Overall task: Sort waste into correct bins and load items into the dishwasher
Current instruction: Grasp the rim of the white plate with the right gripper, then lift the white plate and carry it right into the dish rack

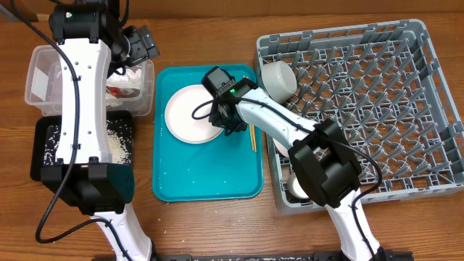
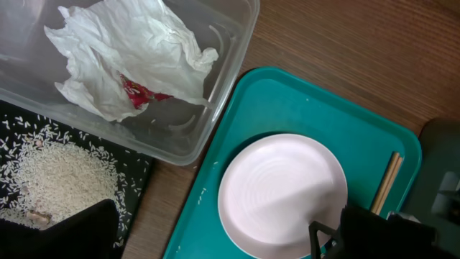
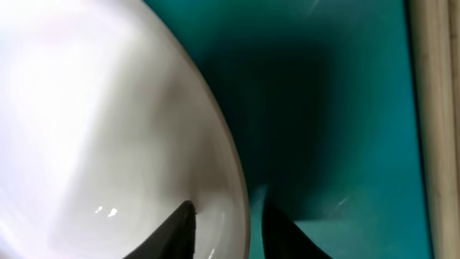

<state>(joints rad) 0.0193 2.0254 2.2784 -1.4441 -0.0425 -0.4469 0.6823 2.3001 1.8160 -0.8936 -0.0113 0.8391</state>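
The right gripper (image 1: pixel 230 125) is down on the teal tray (image 1: pixel 206 174) at about the 4 o'clock rim of the round white plate (image 1: pixel 187 114), which lies flat in the tray's 10 o'clock part. In the right wrist view its fingers are spread a little and straddle the plate's edge, one fingertip (image 3: pixel 176 232) over the white inside and the other over the teal floor, and whether either touches the rim I cannot tell. The two wooden chopsticks (image 1: pixel 252 136) lie side by side on the tray at the plate's 3 o'clock, just beside the gripper and apart from the plate. The left gripper (image 1: pixel 145 45) hangs over the 1 o'clock corner of the clear tub (image 1: pixel 40 69) with its fingers parted and nothing between them. The crumpled white napkin (image 2: pixel 129 50) lies inside that tub at its 3 o'clock end, with the red-brown scrap (image 2: pixel 140 91) tucked in its folds. At the tub's 6 o'clock, touching or nearly so, the black tray (image 2: pixel 136 180) holds the rice (image 2: pixel 50 176) – a dense heap with loose grains scattered around it. The grey dish rack (image 1: pixel 413 32) fills the table (image 1: pixel 203 36) at the teal tray's 3 o'clock, and a pale grey-green bowl (image 1: pixel 278 78) leans among the pegs in its 10 o'clock corner. A white dish (image 1: pixel 296 187) shows at the rack's 7 o'clock corner – mostly hidden under the right arm. A small green light glows on each arm
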